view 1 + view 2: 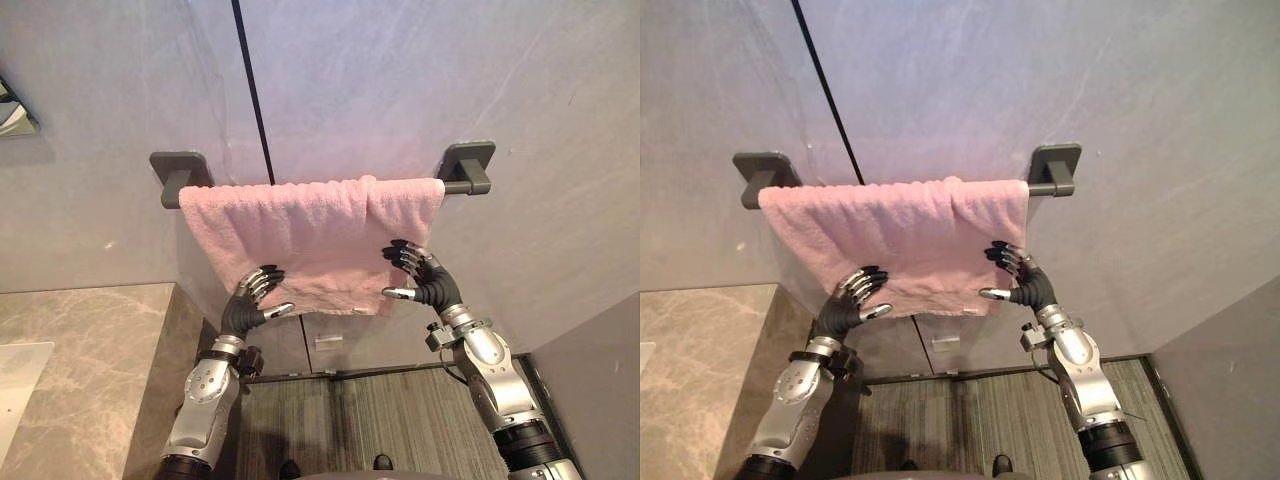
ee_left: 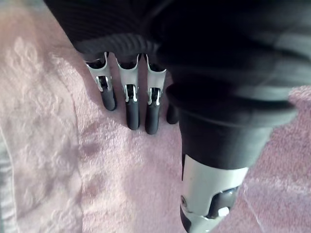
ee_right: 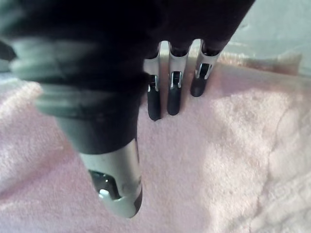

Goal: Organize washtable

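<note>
Left hand: your fingers straight, flat on pink towel.
Right hand: likewise, thumb apart.
Head views: grey bar, middle under towel.

A pink towel hangs draped over the dark wall bar.

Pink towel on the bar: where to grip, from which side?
Likely the free bottom hem of the pink towel, near its lower corners, from below and in front: it drapes flat over the bar close to the wall, so only that edge is free.
</note>
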Motion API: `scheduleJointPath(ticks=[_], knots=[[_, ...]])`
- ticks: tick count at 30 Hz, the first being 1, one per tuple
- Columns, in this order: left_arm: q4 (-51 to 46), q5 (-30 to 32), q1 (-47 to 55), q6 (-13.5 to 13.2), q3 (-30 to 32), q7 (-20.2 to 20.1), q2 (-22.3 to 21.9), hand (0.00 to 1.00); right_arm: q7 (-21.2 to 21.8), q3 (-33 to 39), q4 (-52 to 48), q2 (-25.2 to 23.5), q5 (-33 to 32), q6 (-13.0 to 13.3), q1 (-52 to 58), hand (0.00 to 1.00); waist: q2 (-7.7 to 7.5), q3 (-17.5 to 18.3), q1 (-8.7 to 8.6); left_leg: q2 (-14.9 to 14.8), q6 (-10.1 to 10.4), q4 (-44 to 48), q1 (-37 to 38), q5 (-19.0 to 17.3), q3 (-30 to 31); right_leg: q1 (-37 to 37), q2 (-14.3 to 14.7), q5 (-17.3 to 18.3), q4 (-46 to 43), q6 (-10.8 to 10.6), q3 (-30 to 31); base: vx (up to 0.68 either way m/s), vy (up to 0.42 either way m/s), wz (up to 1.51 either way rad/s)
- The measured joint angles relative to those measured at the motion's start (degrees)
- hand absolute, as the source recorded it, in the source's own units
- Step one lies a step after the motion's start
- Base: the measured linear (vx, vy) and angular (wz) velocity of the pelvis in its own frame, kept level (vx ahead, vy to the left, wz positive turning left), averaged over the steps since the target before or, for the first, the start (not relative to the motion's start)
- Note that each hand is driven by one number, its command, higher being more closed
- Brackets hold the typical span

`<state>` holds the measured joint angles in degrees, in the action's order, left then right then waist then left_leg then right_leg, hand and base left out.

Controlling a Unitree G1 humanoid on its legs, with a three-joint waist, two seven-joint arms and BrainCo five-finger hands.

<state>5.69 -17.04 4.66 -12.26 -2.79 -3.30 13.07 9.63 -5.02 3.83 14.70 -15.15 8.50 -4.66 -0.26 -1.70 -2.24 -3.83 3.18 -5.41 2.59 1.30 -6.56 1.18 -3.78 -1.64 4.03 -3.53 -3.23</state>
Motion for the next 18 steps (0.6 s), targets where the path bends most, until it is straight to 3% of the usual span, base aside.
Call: scheduleJointPath(ticks=[14,18], knots=[[0.26,-0.22,-0.61,-0.87,7.88,0.94,-3.51,0.0,-2.55,8.83,1.92,-1.31,0.05,0.16,-0.24,0.0,-0.49,-0.02,0.03,0.04,-0.01,-0.01,-0.05,0.01,0.38,0.23,-0.02,-0.04,0.01,-0.02,-0.45,-0.01,-0.003,0.01],[-5.07,-0.59,1.05,-1.46,11.58,0.84,-5.31,0.0,-3.58,12.36,1.92,-2.5,0.07,0.16,0.1,0.0,-0.52,-0.05,0.02,0.08,0.0,-0.01,0.21,0.01,0.84,0.69,-0.06,-0.01,0.02,-0.04,-1.19,0.0,-0.002,0.05]])
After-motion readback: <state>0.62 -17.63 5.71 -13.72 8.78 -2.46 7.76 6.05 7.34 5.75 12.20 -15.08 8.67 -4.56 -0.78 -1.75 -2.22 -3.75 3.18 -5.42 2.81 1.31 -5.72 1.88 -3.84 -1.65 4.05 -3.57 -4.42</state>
